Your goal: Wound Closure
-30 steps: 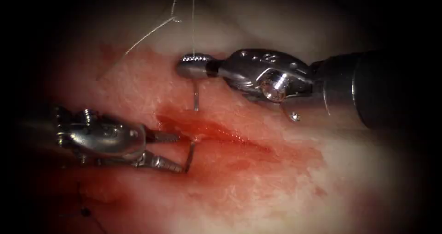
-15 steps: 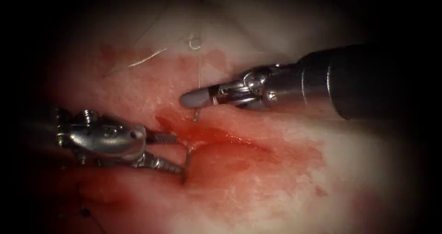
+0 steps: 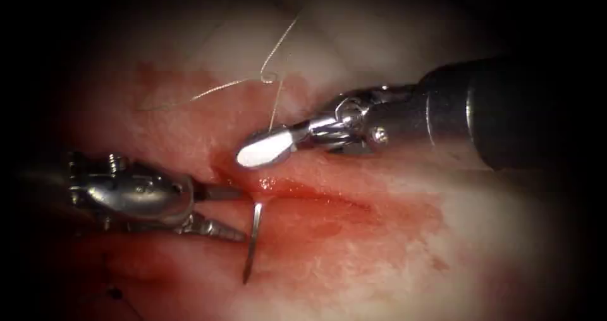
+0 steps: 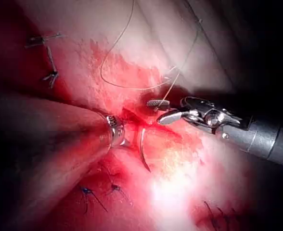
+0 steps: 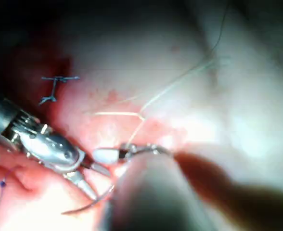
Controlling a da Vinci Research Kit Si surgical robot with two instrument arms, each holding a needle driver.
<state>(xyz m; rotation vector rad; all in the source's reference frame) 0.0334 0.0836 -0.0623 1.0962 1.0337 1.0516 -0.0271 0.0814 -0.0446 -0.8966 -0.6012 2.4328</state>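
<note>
- Needle, one: thin curved steel needle (image 3: 253, 242), its pointed end free below the cut, its upper part rising out of the tissue at the cut's left end; its tail end is covered by the right tool's jaws.
- Tools, two: silver wristed left tool (image 3: 224, 212), jaws spread apart and holding nothing, one tip just beside the needle's emerged shaft; silver right tool on a dark shaft (image 3: 262, 150), jaws parted at the needle's tail end above the cut.
- Thread, one: fine pale thread (image 3: 273, 103) climbing from the right tool's jaws to a small kink, then branching leftward over the tissue.
- Tissue, one: pale pink pork tissue (image 3: 392, 258) with one red, wet horizontal cut (image 3: 316, 191).
- Left wrist view adds: needle curve (image 4: 144, 154) in profile, thread looping wide (image 4: 132, 86), and dark finished stitches (image 4: 50, 57) at several spots.
- Right wrist view adds: both jaws of the left tool (image 5: 91, 180) parted, beside the needle (image 5: 91, 204).
</note>
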